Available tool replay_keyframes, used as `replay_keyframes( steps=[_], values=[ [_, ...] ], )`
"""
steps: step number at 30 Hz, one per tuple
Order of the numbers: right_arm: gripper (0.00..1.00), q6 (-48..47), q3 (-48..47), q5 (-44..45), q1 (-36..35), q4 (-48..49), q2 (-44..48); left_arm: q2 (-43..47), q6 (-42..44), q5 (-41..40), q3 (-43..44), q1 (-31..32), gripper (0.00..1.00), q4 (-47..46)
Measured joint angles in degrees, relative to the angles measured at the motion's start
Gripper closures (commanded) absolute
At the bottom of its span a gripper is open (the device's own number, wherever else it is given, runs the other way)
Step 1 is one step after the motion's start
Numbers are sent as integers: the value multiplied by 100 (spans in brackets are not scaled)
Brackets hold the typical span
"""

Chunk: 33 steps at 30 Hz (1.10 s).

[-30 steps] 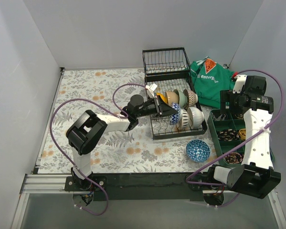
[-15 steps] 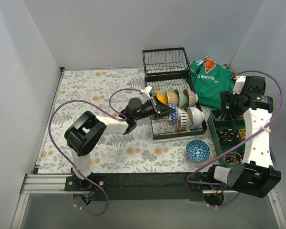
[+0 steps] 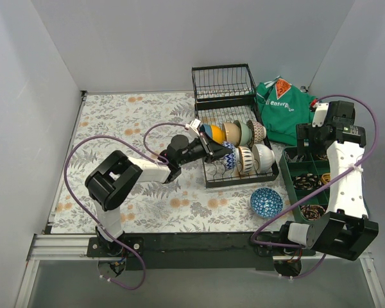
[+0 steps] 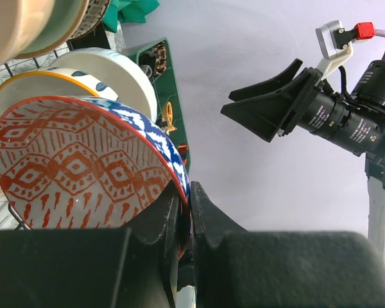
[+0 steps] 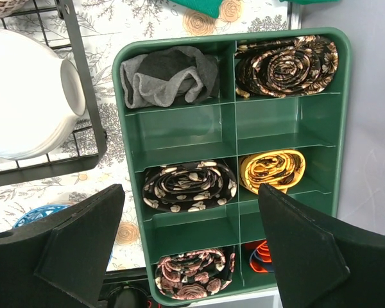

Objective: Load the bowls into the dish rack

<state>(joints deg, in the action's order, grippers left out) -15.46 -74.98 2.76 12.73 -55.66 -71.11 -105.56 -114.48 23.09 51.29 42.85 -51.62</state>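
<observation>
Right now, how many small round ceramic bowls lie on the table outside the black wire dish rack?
1: a blue patterned bowl on the floral table cover, off the dish rack's near right corner. The left gripper pinches a red-patterned bowl in the dish rack. More may be hidden.

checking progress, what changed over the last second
The left gripper, clamped on the rim of the red-and-blue patterned bowl, drew back slightly left and toward the near edge at the dish rack. The right gripper, open over the green tray, and the blue bowl on the table stayed put.
</observation>
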Motion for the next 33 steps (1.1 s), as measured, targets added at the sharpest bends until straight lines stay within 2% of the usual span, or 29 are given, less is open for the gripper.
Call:
replay_keyframes(
  steps=[5, 12, 15, 19, 20, 23, 27, 33],
  values=[
    [7, -39, -2, 31, 0, 0, -109, -258, 0, 11, -20, 0, 100, -319],
    [7, -105, -55, 33, 0, -20, -289, -1058, -13, 15, 52, 131, 100, -848],
    [7, -109, -66, 48, 2, -22, -306, -1080, -20, 31, 136, 155, 100, -920],
    [7, -114, -66, 50, 0, -22, -304, -1102, -11, 35, 140, 195, 60, -925],
    [7, -116, -66, 50, 2, -22, -302, -1099, -17, 48, 140, 192, 55, -894],
    [7, -111, -55, 44, 0, -22, -280, -1091, -35, 170, 138, 157, 50, -787],
    [7, -98, -52, -15, 2, -15, -271, -892, 236, 468, 105, 39, 47, -442],
    [7, -11, -48, -216, 2, 15, -258, 87, 1165, 1193, -11, -372, 44, 636]
  ],
)
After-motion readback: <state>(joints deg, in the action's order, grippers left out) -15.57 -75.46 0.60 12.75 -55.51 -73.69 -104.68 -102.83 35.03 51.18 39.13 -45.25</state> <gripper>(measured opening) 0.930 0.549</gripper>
